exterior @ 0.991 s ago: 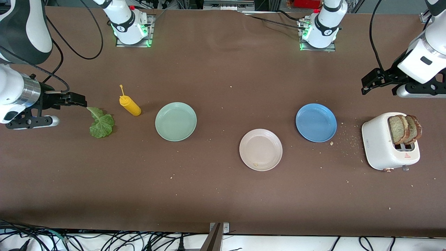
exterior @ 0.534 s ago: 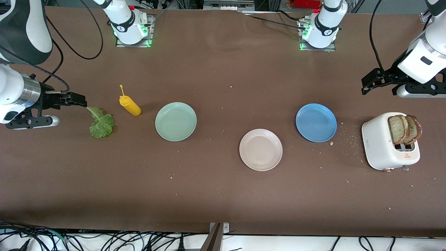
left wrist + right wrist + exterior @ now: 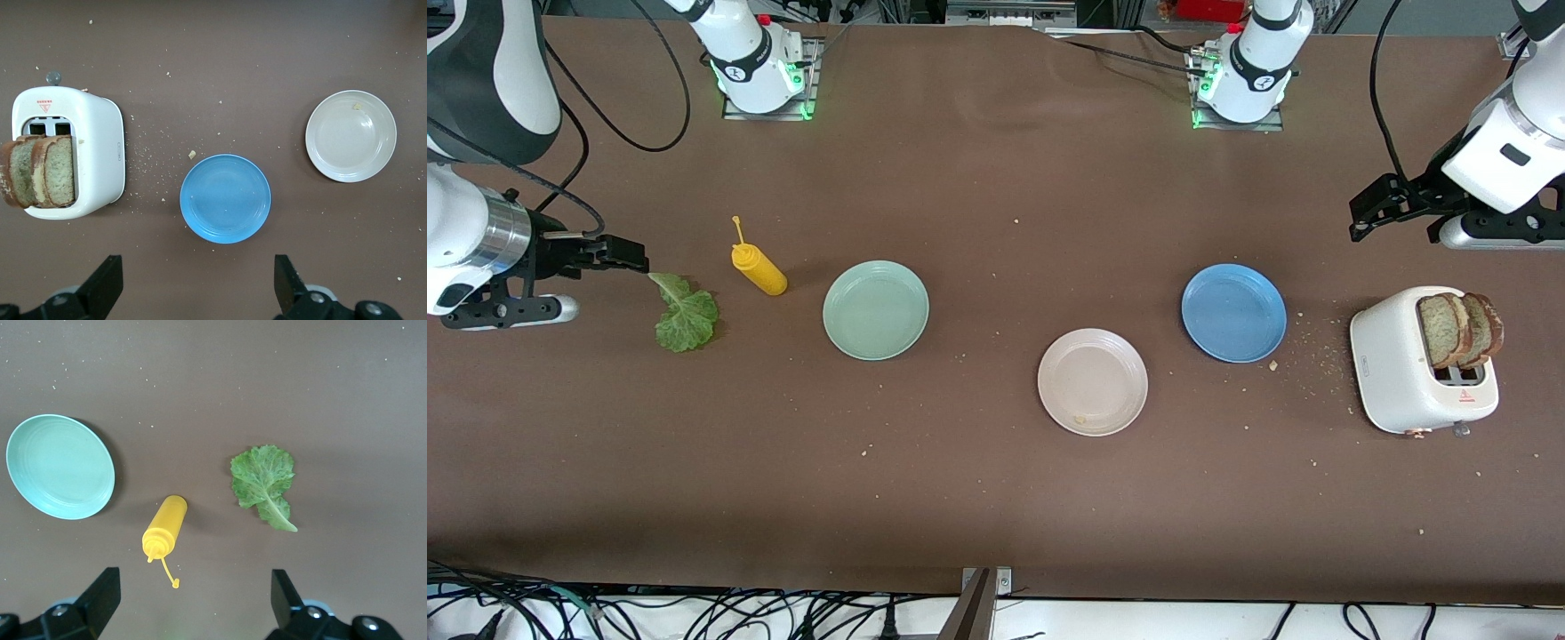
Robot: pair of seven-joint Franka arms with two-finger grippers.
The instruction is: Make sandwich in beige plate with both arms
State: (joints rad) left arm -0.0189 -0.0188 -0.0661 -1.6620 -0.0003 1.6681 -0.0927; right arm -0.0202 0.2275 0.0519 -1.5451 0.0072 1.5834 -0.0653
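The beige plate (image 3: 1092, 382) (image 3: 351, 136) lies bare near the table's middle, with one crumb on it. Two brown bread slices (image 3: 1458, 329) (image 3: 39, 171) stand up out of a white toaster (image 3: 1396, 373) (image 3: 100, 153) at the left arm's end. A green lettuce leaf (image 3: 685, 313) (image 3: 265, 483) lies flat at the right arm's end. My left gripper (image 3: 1360, 218) (image 3: 198, 277) hangs open and holds nothing, over the table beside the toaster and the blue plate. My right gripper (image 3: 627, 253) (image 3: 193, 590) hangs open and holds nothing, over the table by the leaf's stem and the bottle.
A mint-green plate (image 3: 876, 310) (image 3: 60, 467) sits between the beige plate and a yellow squeeze bottle (image 3: 759, 268) (image 3: 165, 532) lying on its side. A blue plate (image 3: 1233, 312) (image 3: 225, 198) lies between the beige plate and the toaster. Crumbs are scattered around the toaster.
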